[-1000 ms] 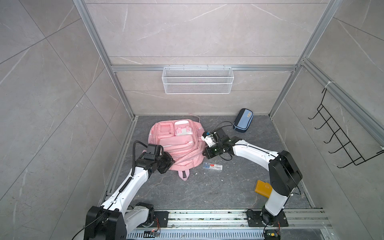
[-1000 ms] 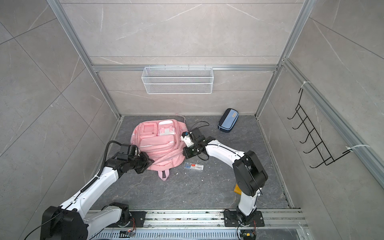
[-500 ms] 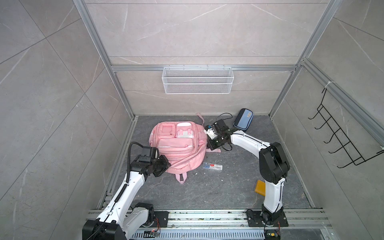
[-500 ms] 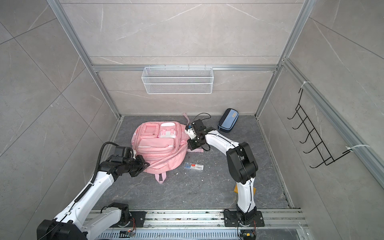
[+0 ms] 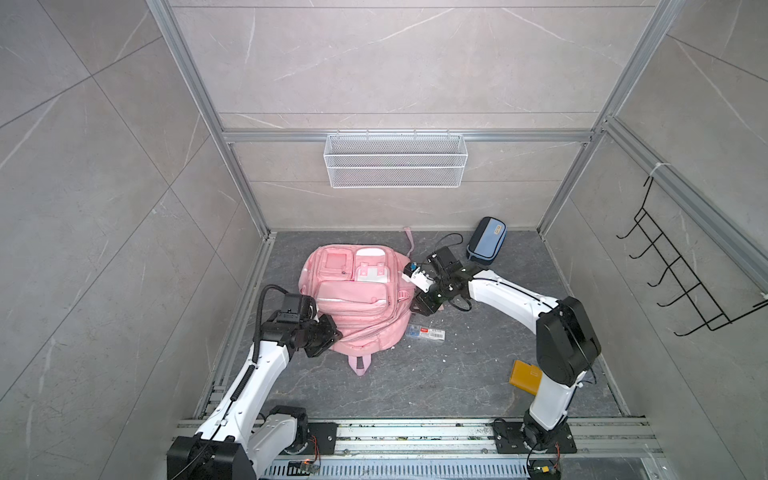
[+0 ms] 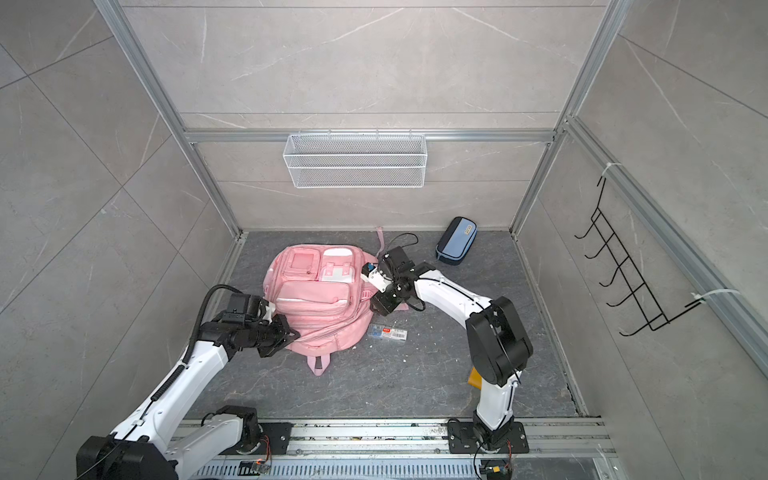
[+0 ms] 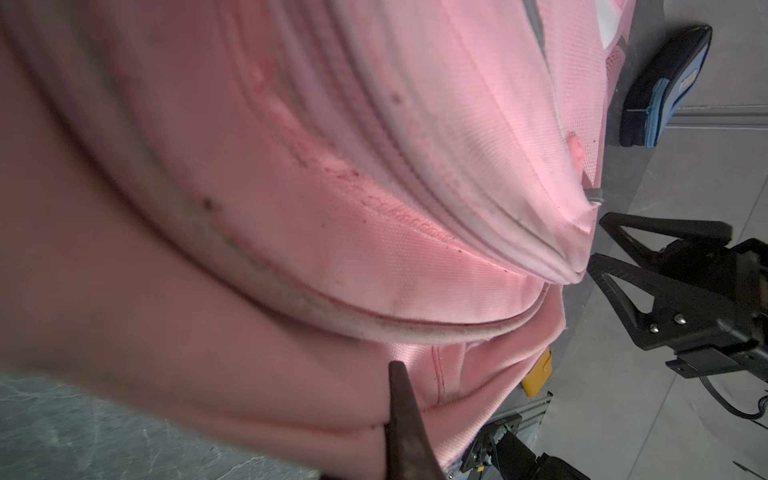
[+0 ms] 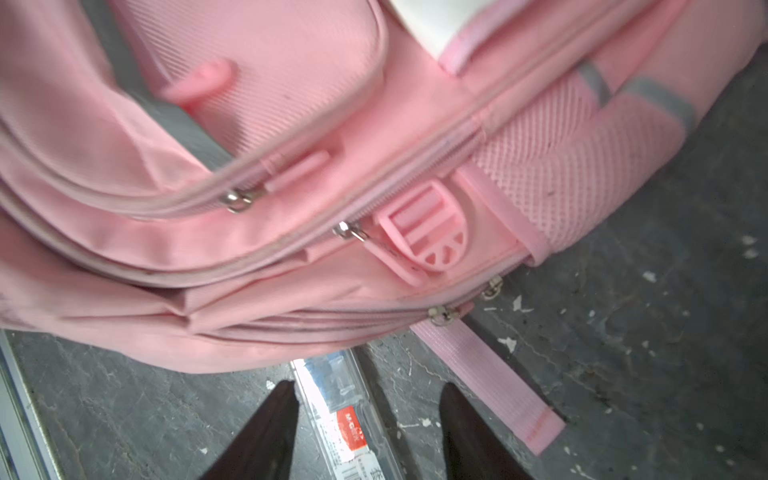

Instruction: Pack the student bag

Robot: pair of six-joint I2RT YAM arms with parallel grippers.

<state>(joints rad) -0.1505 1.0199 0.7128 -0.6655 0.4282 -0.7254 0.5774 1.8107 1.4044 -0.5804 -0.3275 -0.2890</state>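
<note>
student bag (image 5: 353, 299) is lying front-up on the floor (image 5: 457, 374); we are pinching its edge taut with the left gripper (image 5: 330, 334); the spread right gripper (image 8: 368, 386) is needing a square line onto a zip pull (image 8: 353, 233).

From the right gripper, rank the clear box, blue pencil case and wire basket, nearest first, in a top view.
1. clear box, floor, beside the right gripper
2. blue pencil case, far floor edge
3. wire basket, on the back wall

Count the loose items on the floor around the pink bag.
3: a blue pencil case near the back wall, a clear flat box beside the bag, a yellow item partly behind the right arm. More may hide underneath.
</note>
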